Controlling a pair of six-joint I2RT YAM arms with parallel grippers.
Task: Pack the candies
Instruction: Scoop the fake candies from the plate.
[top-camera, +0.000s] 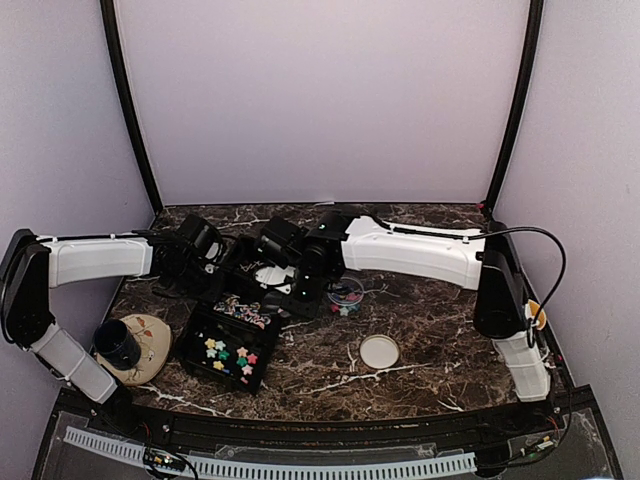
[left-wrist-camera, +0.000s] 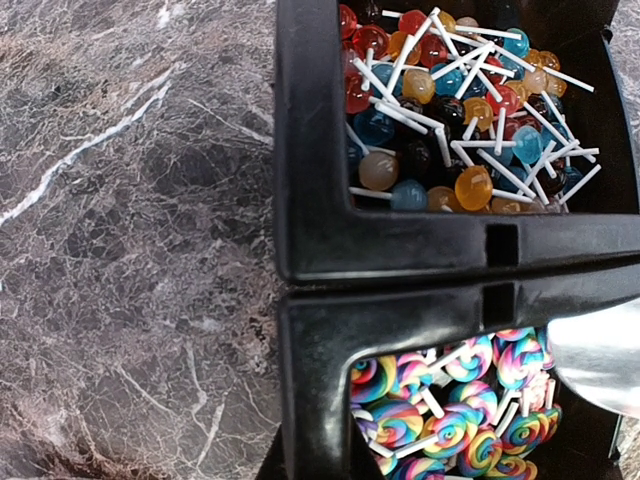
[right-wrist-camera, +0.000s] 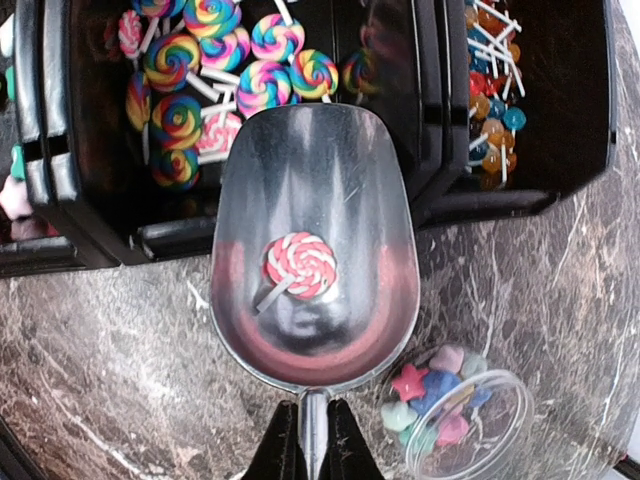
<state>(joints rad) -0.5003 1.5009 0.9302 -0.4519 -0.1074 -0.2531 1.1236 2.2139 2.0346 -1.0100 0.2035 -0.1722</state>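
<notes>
My right gripper (right-wrist-camera: 313, 418) is shut on the handle of a metal scoop (right-wrist-camera: 315, 200). The scoop holds one red-and-white swirl lollipop (right-wrist-camera: 300, 266) just outside the black bin of rainbow swirl lollipops (right-wrist-camera: 215, 75). A clear round cup (right-wrist-camera: 460, 425) with pastel star candies (right-wrist-camera: 440, 395) lies beside the scoop on the right. My left gripper (left-wrist-camera: 310, 462) straddles the wall of that bin (left-wrist-camera: 320, 350), its fingers barely showing, and looks closed on it. A second black bin (left-wrist-camera: 310, 150) holds ball lollipops (left-wrist-camera: 450, 120). In the top view both grippers (top-camera: 228, 265) (top-camera: 297, 288) are left of centre, with a gap between them.
A black tray (top-camera: 195, 330) with coloured star candies (top-camera: 228, 355) sits front left. A white round lid (top-camera: 379, 351) lies front centre. A tan plate (top-camera: 150, 335) with a dark cup (top-camera: 118, 344) is at the far left. The candy cup (top-camera: 345, 297) is right of the bins.
</notes>
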